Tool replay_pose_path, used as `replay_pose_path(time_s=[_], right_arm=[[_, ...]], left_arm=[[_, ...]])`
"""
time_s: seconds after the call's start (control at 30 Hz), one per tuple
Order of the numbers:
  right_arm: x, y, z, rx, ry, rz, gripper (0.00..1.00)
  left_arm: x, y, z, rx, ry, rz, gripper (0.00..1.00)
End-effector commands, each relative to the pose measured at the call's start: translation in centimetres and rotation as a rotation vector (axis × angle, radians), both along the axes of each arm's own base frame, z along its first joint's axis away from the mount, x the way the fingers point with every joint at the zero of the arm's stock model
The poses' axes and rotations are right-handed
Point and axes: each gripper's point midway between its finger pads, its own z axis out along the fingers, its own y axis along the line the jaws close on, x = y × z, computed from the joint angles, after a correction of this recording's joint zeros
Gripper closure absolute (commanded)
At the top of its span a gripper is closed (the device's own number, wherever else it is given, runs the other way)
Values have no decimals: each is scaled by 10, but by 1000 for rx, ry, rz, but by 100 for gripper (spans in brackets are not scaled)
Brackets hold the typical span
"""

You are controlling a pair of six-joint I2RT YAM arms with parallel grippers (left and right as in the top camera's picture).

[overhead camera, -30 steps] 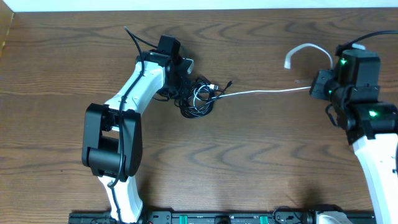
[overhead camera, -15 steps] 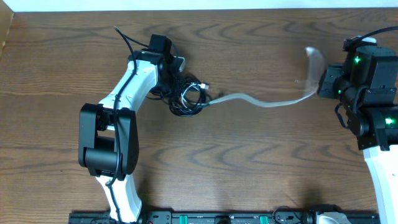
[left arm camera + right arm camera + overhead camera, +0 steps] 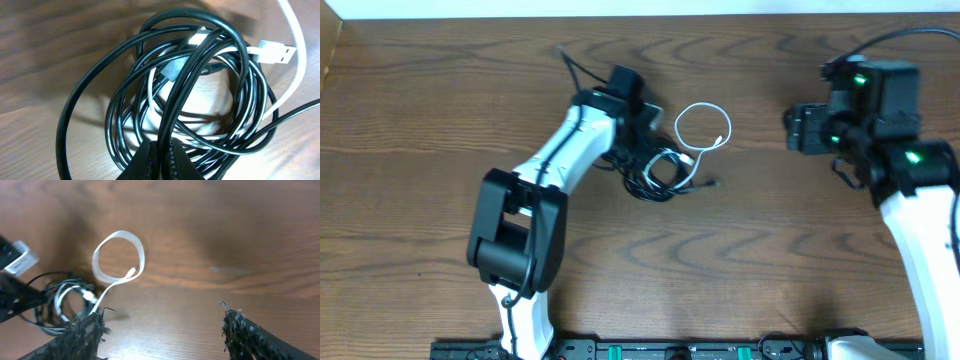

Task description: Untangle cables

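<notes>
Starting at the left, your left jaws are pinched together on a strand of the black cable [image 3: 175, 100], whose coil lies mid-desk [image 3: 420, 100]. The white cable [image 3: 703, 128] loops out at 1 o'clock from that coil, but its other end threads through the black turns. At 3 o'clock of the loop, your right jaws gape wide, gripping nothing. Pull with 1 arm alone and, I judge, the bundle drags along or cinches around the white plug [image 3: 272, 52].
</notes>
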Motion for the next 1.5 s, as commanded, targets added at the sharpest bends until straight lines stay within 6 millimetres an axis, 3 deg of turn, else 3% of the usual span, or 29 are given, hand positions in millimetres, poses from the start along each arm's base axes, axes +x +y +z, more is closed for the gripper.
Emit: replay_pose_path(time_s=[0.0, 0.23, 0.4, 0.43, 0.8, 1.27, 1.47], right_arm=[[4, 32, -28, 51, 92, 113, 27], [3, 71, -92, 37, 270, 192, 34], [-7, 100, -116, 40, 337, 296, 36], [-12, 116, -120, 62, 342, 369, 36], [-17, 129, -134, 70, 367, 404, 37], [-16, 141, -146, 102, 328, 426, 40], [-16, 147, -145, 104, 315, 438, 52]], left_arm=[[-12, -22, 13, -34, -16, -64, 93], [-18, -34, 14, -42, -14, -88, 92], [-20, -43, 29, -106, -17, -106, 92], [-22, -46, 39, -129, -24, -115, 92], [-24, -54, 98, -229, -139, -149, 93], [-30, -60, 103, -274, -121, -163, 93], [-30, -61, 107, -281, -125, -161, 92]])
